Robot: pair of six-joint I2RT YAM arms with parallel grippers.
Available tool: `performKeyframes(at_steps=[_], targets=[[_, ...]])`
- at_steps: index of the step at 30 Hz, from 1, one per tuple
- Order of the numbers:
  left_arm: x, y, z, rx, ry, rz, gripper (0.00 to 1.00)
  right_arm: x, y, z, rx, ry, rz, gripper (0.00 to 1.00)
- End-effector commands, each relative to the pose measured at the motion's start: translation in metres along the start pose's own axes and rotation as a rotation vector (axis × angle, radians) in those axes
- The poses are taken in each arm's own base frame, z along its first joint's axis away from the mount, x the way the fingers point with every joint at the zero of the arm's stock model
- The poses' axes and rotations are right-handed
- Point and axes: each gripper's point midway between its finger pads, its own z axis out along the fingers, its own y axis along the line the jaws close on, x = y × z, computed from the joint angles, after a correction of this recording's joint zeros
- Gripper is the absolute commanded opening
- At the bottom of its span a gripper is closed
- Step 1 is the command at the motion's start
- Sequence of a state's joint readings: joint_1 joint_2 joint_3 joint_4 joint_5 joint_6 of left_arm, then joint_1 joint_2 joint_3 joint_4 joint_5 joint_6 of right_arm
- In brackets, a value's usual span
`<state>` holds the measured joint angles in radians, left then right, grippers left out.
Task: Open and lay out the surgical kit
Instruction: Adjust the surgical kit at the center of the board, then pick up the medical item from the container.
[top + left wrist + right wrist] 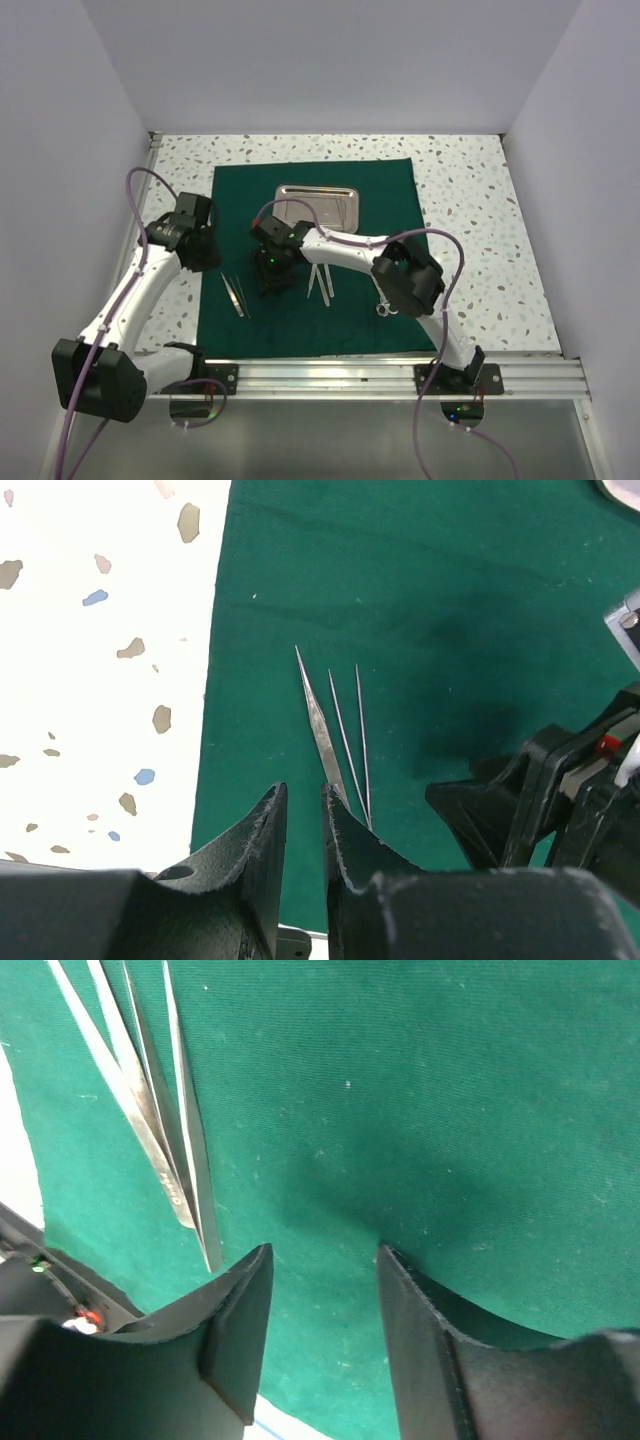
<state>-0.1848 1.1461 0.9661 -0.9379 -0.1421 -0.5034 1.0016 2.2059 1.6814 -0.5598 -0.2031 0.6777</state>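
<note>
Covering most of the scene, a white speckled stone-pattern table point(480, 210) carries every item.

Cloth: a dark green rectangular drape point(300, 330) lies spread flat on the table, and its near edge reaches the table's front rail.

Arms: both white arms reach in over the drape.
- Left gripper point(305, 825): hangs above the drape's left border. Its black fingers are drawn close with a slim gap between them, and they hold nothing.
- Right gripper point(325, 1260): hangs low over the middle of the drape, pointed down at bare cloth. Its fingers are parted wider and are also empty.

Tray: a small rectangular shiny steel tray point(345, 192) sits on the far half of the drape, partly crossed by the right arm's cable.

Instruments:
- Slim silver pointed forceps point(322, 725) lie flat on the drape's left part, between the two grippers, just ahead of the left fingertips.
- A second set of slim silver forceps point(322, 282) lies right of the right gripper.
- A silver ring-handled instrument point(385, 310) shows beside the right arm's elbow. It is mostly hidden, so its kind cannot be told.
</note>
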Motion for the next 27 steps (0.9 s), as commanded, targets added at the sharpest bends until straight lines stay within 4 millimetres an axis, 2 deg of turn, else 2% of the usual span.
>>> performKeyframes(at_steps=[1,3,4,5,6,7,8,9,11,12,14,15,17,18,20,21,23,27], targets=[[-0.009,-0.003,0.002,0.009,-0.022,0.021,0.23,-0.01,-0.013,-0.013,0.133,0.015,-0.076,0.52],[-0.014,-0.005,0.001,0.011,-0.031,0.023,0.23,-0.037,-0.002,-0.03,0.122,-0.046,-0.091,0.57],[-0.016,-0.005,0.001,0.012,-0.032,0.025,0.23,-0.06,0.012,-0.048,0.095,-0.099,-0.091,0.58],[-0.02,-0.007,0.0,0.013,-0.038,0.028,0.23,-0.073,0.017,-0.058,0.084,-0.13,-0.077,0.59],[-0.022,-0.007,0.0,0.013,-0.042,0.03,0.23,-0.091,0.01,-0.07,0.083,-0.161,-0.041,0.6],[-0.026,-0.009,-0.002,0.017,-0.05,0.032,0.23,-0.109,0.015,-0.085,0.05,-0.205,-0.019,0.6],[-0.028,-0.009,-0.002,0.014,-0.053,0.032,0.23,-0.121,0.012,-0.094,0.035,-0.228,0.023,0.6],[-0.029,-0.01,-0.002,0.015,-0.051,0.033,0.23,-0.14,-0.007,-0.104,0.038,-0.261,0.072,0.6],[-0.034,-0.013,-0.002,0.018,-0.058,0.037,0.23,-0.16,-0.027,-0.117,0.051,-0.308,0.111,0.6],[-0.037,-0.014,-0.002,0.023,-0.065,0.037,0.23,-0.173,-0.052,-0.125,0.08,-0.331,0.15,0.6],[-0.04,-0.016,-0.002,0.03,-0.072,0.039,0.23,-0.181,-0.083,-0.129,0.136,-0.332,0.18,0.6],[-0.041,-0.017,-0.001,0.031,-0.072,0.042,0.23,-0.185,-0.107,-0.134,0.171,-0.326,0.215,0.59],[-0.043,-0.018,0.0,0.032,-0.073,0.043,0.23,-0.191,-0.129,-0.139,0.21,-0.329,0.217,0.59],[-0.044,-0.019,0.001,0.031,-0.072,0.044,0.23,-0.195,-0.149,-0.137,0.251,-0.327,0.233,0.58],[-0.046,-0.02,0.003,0.033,-0.073,0.044,0.23,-0.199,-0.162,-0.143,0.294,-0.328,0.209,0.58],[-0.046,-0.021,0.004,0.035,-0.07,0.044,0.23,-0.198,-0.177,-0.14,0.341,-0.316,0.214,0.57],[-0.049,-0.023,0.007,0.034,-0.066,0.043,0.23,-0.201,-0.185,-0.141,0.372,-0.318,0.19,0.58],[-0.055,-0.025,0.01,0.026,-0.068,0.043,0.23,-0.194,-0.205,-0.129,0.44,-0.278,0.165,0.57]])
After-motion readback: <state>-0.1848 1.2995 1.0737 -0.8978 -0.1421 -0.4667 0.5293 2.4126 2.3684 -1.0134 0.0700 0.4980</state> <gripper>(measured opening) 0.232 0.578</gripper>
